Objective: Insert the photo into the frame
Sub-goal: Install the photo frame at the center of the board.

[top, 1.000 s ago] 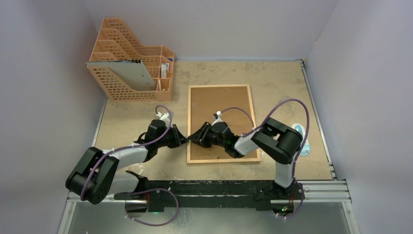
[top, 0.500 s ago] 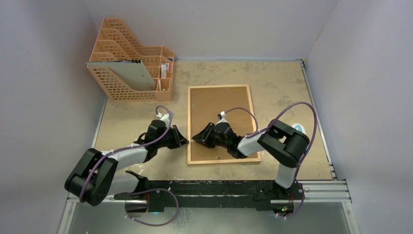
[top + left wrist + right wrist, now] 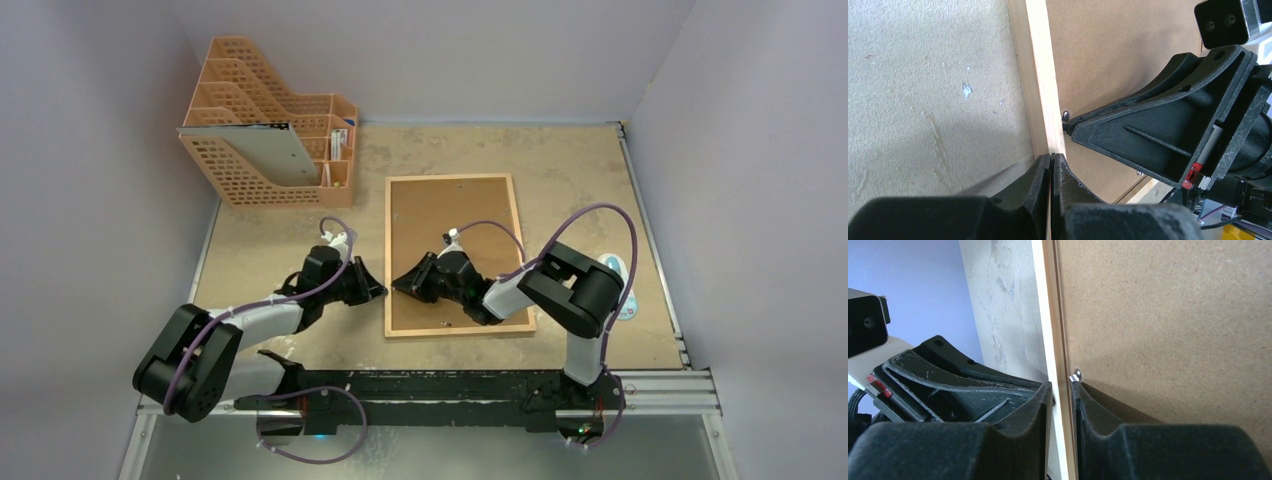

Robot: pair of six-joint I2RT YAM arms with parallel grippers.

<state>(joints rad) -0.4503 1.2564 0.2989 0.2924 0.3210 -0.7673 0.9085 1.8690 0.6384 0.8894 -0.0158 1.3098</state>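
1. Since half a second ago, the right arm point(image 3: 575, 290) has drawn its elbow back toward the frame point(image 3: 1039, 75). The right jaws have stayed at the same spot by the frame's left rail, and the left arm has not shifted.
2. We see the frame lying flat, back upward, in the middle of the worktop point(image 3: 560, 170), with its brown backing panel point(image 3: 440, 205) filling the opening.
3. The left jaws are nearly shut, with only a thin gap between them. Their fingertips point(image 3: 1042, 167) touch the outer edge of the left rail, toward its near end.
4. The right jaws stand a narrow slit apart, and in the right wrist view the pale rail shows through that slit.
5. One right finger point(image 3: 1085, 405) has its tip against a small metal clip point(image 3: 1076, 375) on the backing panel, just inside the rail. The other sits on the rail's inner side too, just beside the left jaws.
6. We cannot tell whether the right jaws press on the rail or only hang beside it.
7. An orange file rack point(image 3: 265, 120) stands at the far left of the worktop, well apart from the frame.
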